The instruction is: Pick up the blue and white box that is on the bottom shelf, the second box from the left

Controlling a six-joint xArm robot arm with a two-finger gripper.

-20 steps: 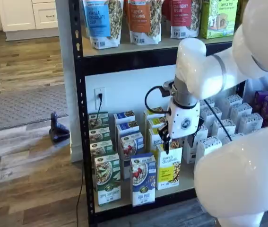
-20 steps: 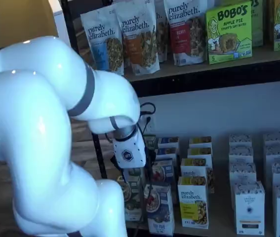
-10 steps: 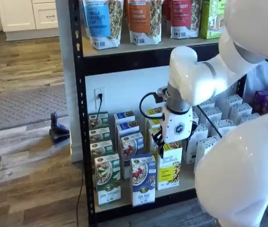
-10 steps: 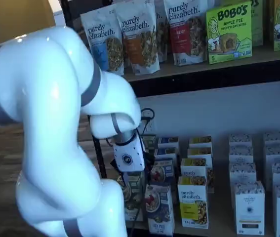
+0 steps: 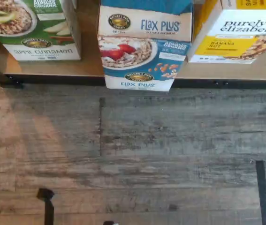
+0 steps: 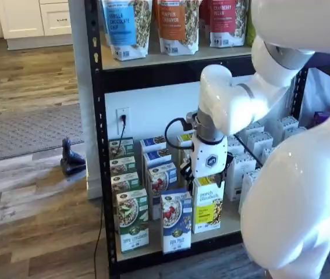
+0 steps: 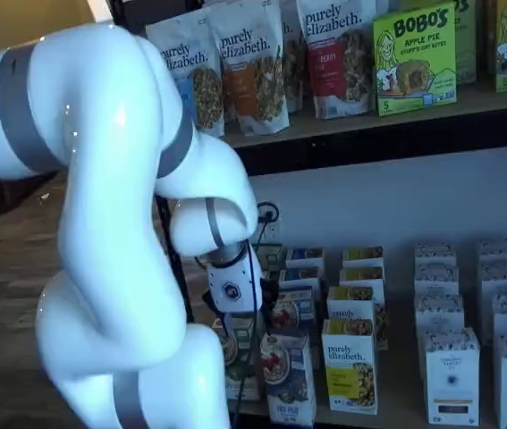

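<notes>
Black rack on grey wood-plank floor (image 5: 147,140).
The blue and white box (image 6: 176,220) stands at the bottom shelf (image 6: 223,224) front edge; claw (image 6: 192,180) state unclear.

bottom shelf (image 6: 231,220): lower frame
blue and white box (image 6: 176,221): on it, front row
green and white carton (image 6: 132,220): just left
yellow-fronted carton (image 6: 208,204): just right

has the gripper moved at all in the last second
Yes. In a shelf view the gripper has shifted left along the bottom shelf, from over the yellow-fronted carton toward the blue and white box.
</notes>
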